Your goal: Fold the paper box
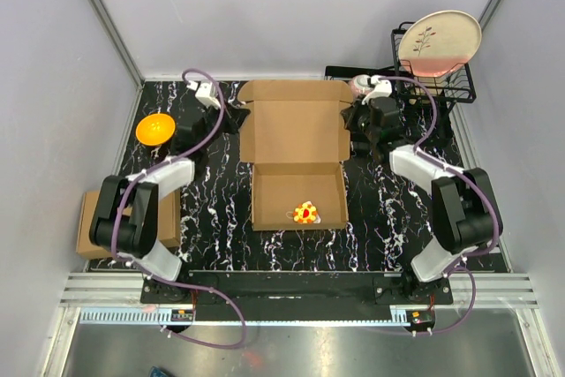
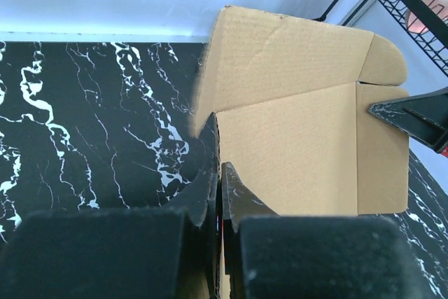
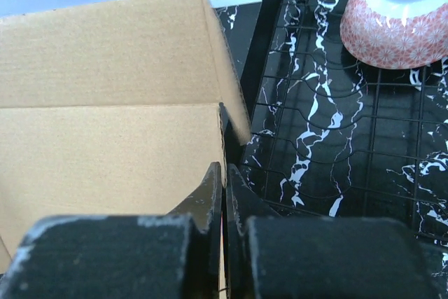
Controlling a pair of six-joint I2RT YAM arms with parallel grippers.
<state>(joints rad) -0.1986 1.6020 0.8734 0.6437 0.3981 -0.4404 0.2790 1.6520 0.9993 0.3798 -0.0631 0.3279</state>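
The paper box (image 1: 296, 158) lies open at the middle of the desk (image 1: 221, 209), long axis running away from us, lid (image 1: 294, 121) raised at the far end. We flank that lid equally with 2 arms: the left arm (image 1: 146, 205) has its jaws pinching the left edge, the right arm (image 1: 450, 200) pinching the right.

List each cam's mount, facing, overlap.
Top external: above, behind the bases, looking down on black marbled table, plain brown corrugated cardboard paper box, both arms.
Left wrist: on left arm, facing the box's left edge; left gripper shut on it.
Right wrist: on right arm, facing its right edge and black wire rack; right gripper shut on that edge.
Shared: all show the box lid.
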